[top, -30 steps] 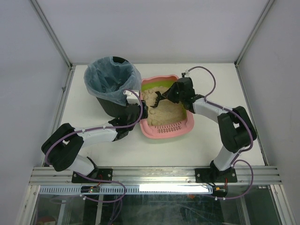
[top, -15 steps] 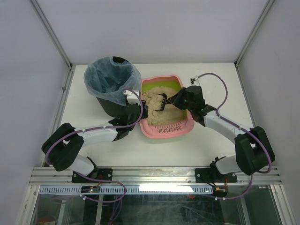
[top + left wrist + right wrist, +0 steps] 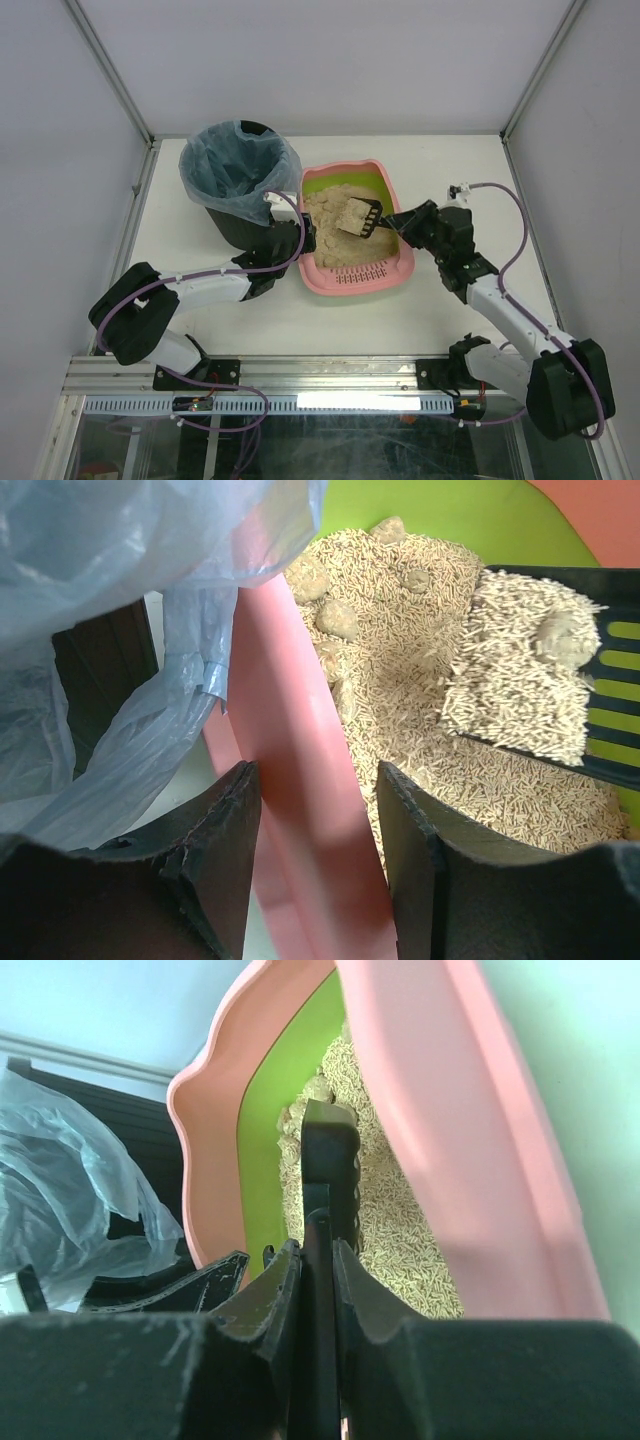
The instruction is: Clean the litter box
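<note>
No writing, label, brand, number or sign can be read in any of the views (the small white block on the left wrist (image 3: pixel 275 200) and the small white block on the right wrist (image 3: pixel 460 188) are too small in the overhead view to show whether they carry any print).
</note>
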Motion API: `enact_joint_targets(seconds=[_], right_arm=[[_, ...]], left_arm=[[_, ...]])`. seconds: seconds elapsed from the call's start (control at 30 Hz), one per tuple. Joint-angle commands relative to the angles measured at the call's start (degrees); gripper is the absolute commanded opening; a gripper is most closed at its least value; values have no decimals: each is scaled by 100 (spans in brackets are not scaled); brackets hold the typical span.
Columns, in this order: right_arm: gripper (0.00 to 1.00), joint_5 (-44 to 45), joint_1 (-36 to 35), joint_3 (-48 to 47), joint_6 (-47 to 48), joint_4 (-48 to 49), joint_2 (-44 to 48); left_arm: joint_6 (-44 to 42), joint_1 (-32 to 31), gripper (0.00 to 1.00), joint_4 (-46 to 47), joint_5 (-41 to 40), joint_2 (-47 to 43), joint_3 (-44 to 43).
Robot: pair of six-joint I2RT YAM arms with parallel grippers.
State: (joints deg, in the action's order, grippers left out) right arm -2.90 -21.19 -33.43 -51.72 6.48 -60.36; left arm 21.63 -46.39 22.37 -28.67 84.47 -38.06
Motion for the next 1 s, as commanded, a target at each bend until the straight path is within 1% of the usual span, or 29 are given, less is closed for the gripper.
enact_joint_targets(seconds=[0.0, 0.07, 0.13, 0.2, 0.27, 0.33, 0.4, 0.47, 0.57, 0.67, 0.73, 0.77, 0.8, 0.87, 0.9, 0.97], right_arm=[[0, -615, 347, 402, -755, 824, 545], [0, -861, 549, 648, -1017, 1018, 743], [0, -986, 785, 932, -1401, 1198, 938], [0, -1086, 861, 1297, -1909, 1630, 987], [0, -1521, 886, 1440, -2044, 2127, 779], [0, -1939, 1140, 1465, -2047, 2208, 676], [0, -1828, 1358, 1695, -2262, 2208, 859], [0, -1752, 1366, 1694, -2240, 2169, 978], [0, -2279, 1459, 1597, -2094, 2292, 841], [0, -1870, 1664, 1807, -2264, 1958, 1275], [0, -2186, 1572, 1636, -2046, 2013, 1162], [0, -2399, 1596, 1521, -1932, 2010, 1067], [0, -2436, 1682, 1463, -1911, 1897, 1072], [0, -2085, 1863, 1580, -2067, 1619, 1286], [0, -2018, 1855, 1607, -2096, 1717, 1311], [0, -2419, 1734, 1471, -2038, 2102, 998]], left_arm=[[-89, -12, 43, 31, 227, 19, -73], [-81, -6, 45, 31, 199, -7, -54], [-80, -17, 49, -5, 147, -17, -57], [-39, -10, 52, -44, 20, -40, -53], [4, -10, 53, -109, -35, -86, -80], [18, -15, 54, -178, -77, -139, -125], [37, -10, 54, -198, -159, -162, -148], [85, -15, 55, -184, -316, -142, -180], [65, -12, 55, -126, -488, -62, -266], [-41, -15, 55, -8, -500, -10, -266], [-40, -15, 56, 43, -461, 5, -226], [-29, -11, 56, 58, -435, 6, -203], [-27, -9, 57, 99, -407, 4, -168], [-87, -14, 57, 92, -330, -15, -156], [-87, -11, 57, 81, -309, -36, -146], [-24, -14, 57, 90, -321, -90, -86]])
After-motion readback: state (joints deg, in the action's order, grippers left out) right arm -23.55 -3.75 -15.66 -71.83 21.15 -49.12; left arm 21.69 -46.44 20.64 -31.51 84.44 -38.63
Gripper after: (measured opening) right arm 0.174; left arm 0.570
